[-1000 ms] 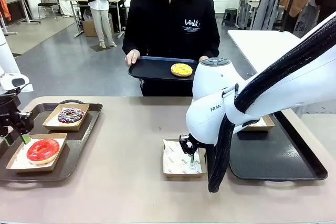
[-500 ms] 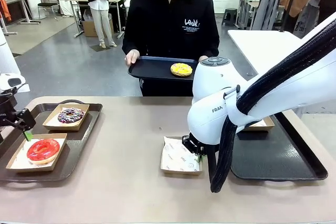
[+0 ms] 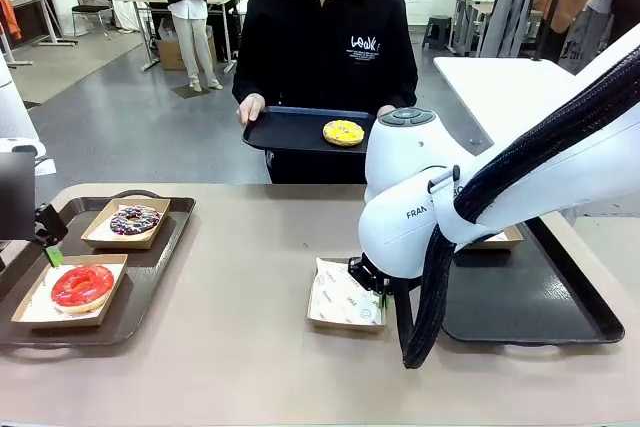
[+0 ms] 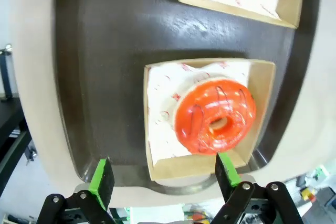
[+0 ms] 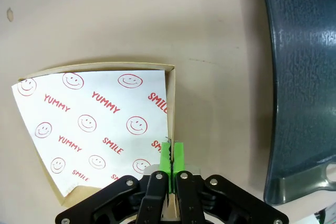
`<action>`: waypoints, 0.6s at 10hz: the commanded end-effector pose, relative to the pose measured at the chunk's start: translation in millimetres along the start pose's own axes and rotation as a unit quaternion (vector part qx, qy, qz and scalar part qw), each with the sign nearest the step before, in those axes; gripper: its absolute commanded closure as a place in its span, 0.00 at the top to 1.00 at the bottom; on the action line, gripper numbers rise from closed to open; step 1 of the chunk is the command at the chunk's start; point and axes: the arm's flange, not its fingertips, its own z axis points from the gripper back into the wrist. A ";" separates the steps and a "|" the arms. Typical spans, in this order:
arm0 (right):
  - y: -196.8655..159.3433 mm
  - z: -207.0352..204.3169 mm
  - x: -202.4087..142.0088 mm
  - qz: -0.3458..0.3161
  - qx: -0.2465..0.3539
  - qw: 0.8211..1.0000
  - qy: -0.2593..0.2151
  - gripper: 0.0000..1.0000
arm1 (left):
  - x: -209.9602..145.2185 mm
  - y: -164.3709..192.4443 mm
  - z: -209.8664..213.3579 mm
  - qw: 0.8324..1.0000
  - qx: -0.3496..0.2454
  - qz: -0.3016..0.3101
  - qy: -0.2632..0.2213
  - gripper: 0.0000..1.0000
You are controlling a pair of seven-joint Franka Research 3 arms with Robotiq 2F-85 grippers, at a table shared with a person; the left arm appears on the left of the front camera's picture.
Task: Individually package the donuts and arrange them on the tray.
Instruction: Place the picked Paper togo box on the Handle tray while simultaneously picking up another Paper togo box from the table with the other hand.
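Front view across a tan table point(image 3: 230, 347) w/ a person in black at the far side, both hands holding a dark tray point(image 3: 300, 130) that carries the yellow-glazed donut point(image 3: 343, 132).

Left arm sits at the pic's left edge, above a dark tray point(image 3: 150, 277) on the table. Its wrist cam looks straight down: left gripper point(image 4: 165, 178) w/ jaws spread wide, green pads apart, gripping nothing, hovering over the red-glazed donut point(image 4: 215, 116). That donut lies on printed paper in a cardboard box point(image 4: 157, 161) on the tray. A second box point(image 3: 128, 238) farther back on the same tray holds the dark sprinkled donut point(image 3: 134, 219).

Right arm reaches from the right toward mid-table, wrist bent down. Right gripper point(image 5: 171, 158) is pinched closed on the side wall of an open cardboard box point(image 5: 105, 68) lined w/ smiley-print paper point(image 5: 89, 124). Another dark tray point(image 3: 540, 317) lies just right of it.
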 end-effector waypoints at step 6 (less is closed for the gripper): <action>23.2 134.3 40.1 -0.028 0.002 0.999 -0.029 0.00 | -4.0 156.4 105.3 0.894 -0.440 -0.035 0.071 1.00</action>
